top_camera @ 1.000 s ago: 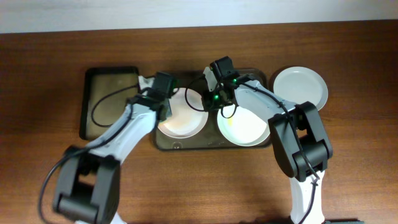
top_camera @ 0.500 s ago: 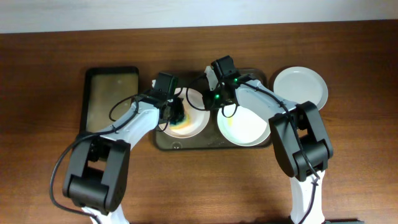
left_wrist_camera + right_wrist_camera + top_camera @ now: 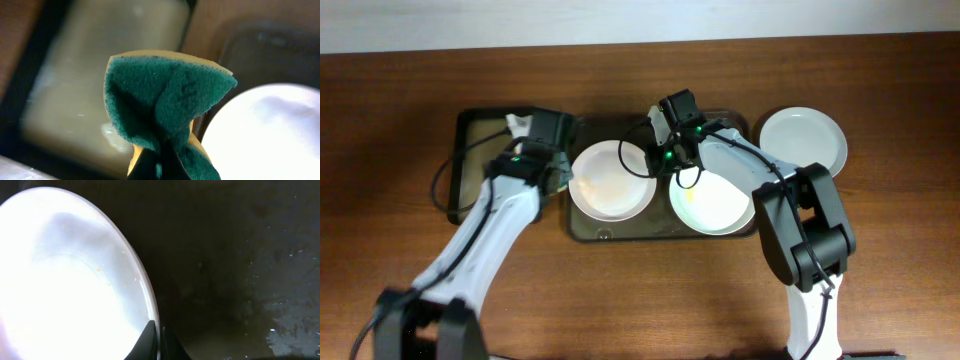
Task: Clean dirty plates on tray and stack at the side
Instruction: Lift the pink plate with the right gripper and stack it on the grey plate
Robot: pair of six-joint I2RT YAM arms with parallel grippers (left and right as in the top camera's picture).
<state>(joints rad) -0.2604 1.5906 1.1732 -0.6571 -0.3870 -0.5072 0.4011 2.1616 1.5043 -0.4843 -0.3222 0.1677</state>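
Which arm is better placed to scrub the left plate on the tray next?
Left. The left gripper pinches the sponge right beside that plate; the right gripper has no sponge and is shut on a plate rim.

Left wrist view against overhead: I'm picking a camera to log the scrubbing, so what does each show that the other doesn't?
Only the left wrist view clearly shows the green-and-yellow sponge, folded and pinched in the left hand. Only overhead shows the right hand, the right plate and the third plate, out on the table. Both show the small tan-lined tray, the dark tray and the left plate.
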